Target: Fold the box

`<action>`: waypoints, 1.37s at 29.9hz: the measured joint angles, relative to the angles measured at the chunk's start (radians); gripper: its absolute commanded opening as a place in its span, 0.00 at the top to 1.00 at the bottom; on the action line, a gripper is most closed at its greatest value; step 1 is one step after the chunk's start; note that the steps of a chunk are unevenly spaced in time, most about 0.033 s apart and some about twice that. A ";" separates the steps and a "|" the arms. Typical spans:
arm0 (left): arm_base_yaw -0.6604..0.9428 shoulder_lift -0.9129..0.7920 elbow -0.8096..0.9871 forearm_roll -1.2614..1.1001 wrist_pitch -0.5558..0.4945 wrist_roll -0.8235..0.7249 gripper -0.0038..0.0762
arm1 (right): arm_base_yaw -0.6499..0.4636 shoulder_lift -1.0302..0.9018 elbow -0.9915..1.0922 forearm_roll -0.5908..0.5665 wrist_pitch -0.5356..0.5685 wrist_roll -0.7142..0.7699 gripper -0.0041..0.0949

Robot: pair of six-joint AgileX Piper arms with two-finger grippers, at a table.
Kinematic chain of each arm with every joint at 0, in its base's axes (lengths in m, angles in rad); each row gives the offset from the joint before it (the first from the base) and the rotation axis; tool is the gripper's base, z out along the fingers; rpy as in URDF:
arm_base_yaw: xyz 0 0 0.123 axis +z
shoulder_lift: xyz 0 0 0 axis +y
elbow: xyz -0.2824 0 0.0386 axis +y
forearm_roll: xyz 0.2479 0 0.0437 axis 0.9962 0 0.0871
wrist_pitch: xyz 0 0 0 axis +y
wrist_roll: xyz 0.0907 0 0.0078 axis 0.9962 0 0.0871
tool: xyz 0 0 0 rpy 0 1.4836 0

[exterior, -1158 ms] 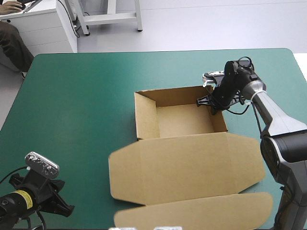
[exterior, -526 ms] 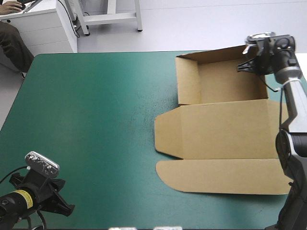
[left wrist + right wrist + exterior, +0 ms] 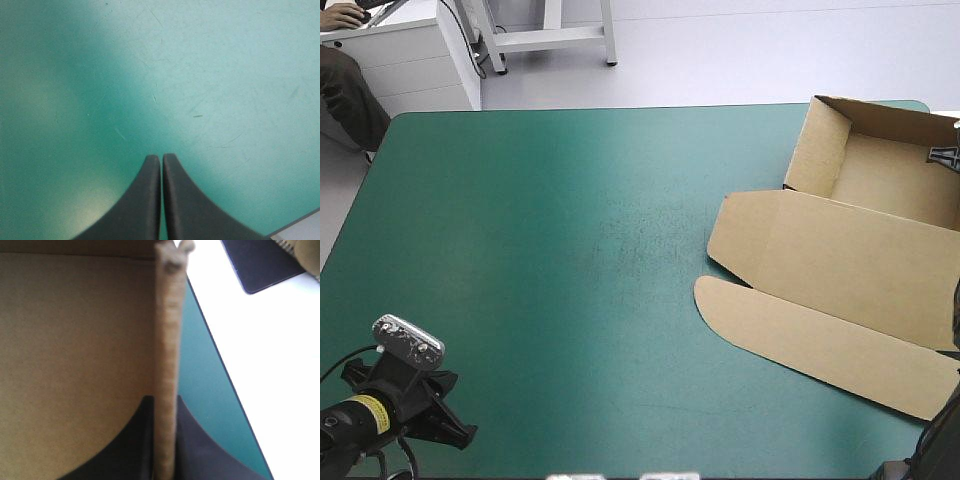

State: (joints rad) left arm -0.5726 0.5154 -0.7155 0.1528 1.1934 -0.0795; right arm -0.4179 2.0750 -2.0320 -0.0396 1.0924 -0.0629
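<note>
The brown box (image 3: 880, 175) lies at the table's far right corner as an open tray with raised walls. Its lid (image 3: 840, 260) and a long rounded flap (image 3: 820, 345) lie flat toward the table's middle. Only a black bit of my right gripper (image 3: 945, 156) shows at the tray's right wall, the arm mostly out of view. In the right wrist view my right gripper (image 3: 164, 400) is shut on that upright wall (image 3: 167, 340), one finger inside the tray and one outside. My left gripper (image 3: 445, 430) rests near the front left corner. In the left wrist view, it (image 3: 161, 157) is shut over bare cover.
The teal-green cover (image 3: 570, 250) stretches bare across the left and middle. The table's right edge (image 3: 220, 370) runs just outside the held wall, with pale floor beyond. The table's front edge (image 3: 300, 227) shows close beside my left gripper.
My right gripper has dragged the box from the table's middle to the far right corner, turning it slightly. The right arm has mostly left the high view. The left arm has not moved.
</note>
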 measured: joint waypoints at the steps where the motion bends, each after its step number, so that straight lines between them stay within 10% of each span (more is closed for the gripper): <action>1: 0.000 0.000 0.000 0.000 0.000 0.000 0.96 | -0.011 0.015 0.000 0.021 0.000 -0.002 0.73; 8: 0.000 0.000 0.000 0.000 -0.003 0.000 0.96 | -0.028 0.068 0.000 0.085 -0.009 -0.011 0.13; 18: 0.000 0.000 0.000 0.000 -0.003 0.000 0.96 | -0.028 0.068 -0.119 0.094 0.074 -0.014 0.09; 23: 0.000 0.000 0.000 0.000 -0.003 0.000 0.96 | -0.029 0.051 -0.209 0.158 0.145 -0.042 0.32; 28: 0.000 0.000 0.000 0.000 -0.003 0.000 0.96 | -0.026 -0.019 -0.219 0.332 0.153 -0.097 0.99; 41: 0.000 0.000 0.000 0.000 -0.004 -0.036 0.96 | 0.266 -0.169 -0.127 0.388 0.152 -0.142 0.96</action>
State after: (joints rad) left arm -0.5726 0.5154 -0.7155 0.1528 1.1898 -0.1151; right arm -0.1521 1.9063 -2.1591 0.3488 1.2443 -0.2052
